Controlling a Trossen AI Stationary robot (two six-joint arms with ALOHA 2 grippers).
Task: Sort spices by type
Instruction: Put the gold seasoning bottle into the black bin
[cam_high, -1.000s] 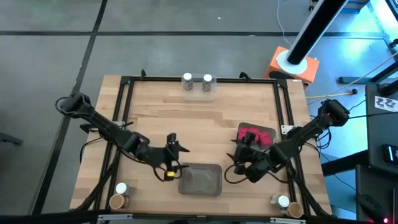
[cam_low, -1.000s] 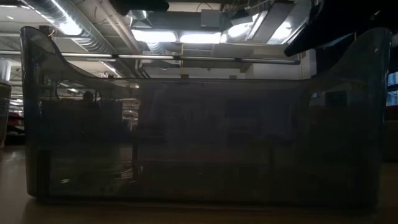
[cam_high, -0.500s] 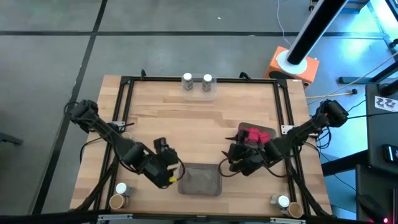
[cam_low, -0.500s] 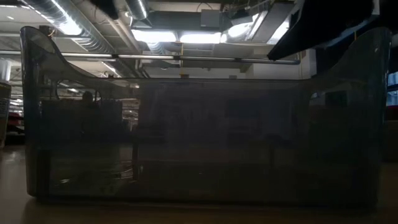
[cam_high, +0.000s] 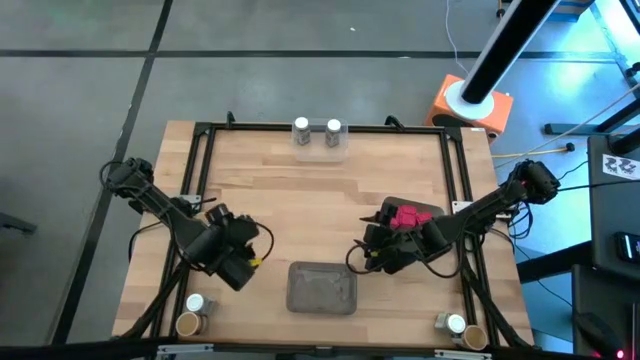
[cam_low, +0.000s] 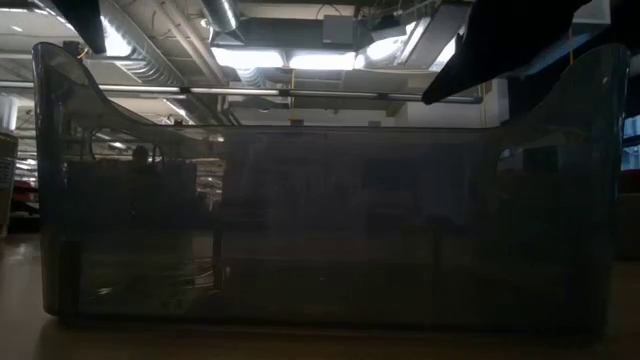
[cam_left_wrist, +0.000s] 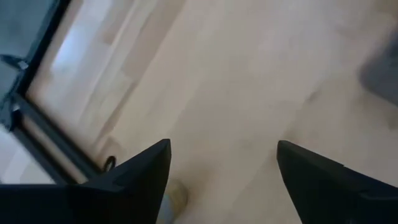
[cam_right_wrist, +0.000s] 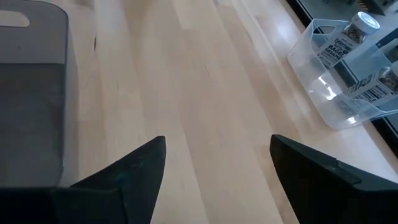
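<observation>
My left gripper (cam_high: 243, 262), fingers apart and empty, has swung back left from the grey tray (cam_high: 322, 288), with two spice jars (cam_high: 192, 314) at the near-left corner just nearer than it.

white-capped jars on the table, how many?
4: two in the clear tray at the far edge, one near-left corner, one near-right corner. Arms may hide more.
</observation>
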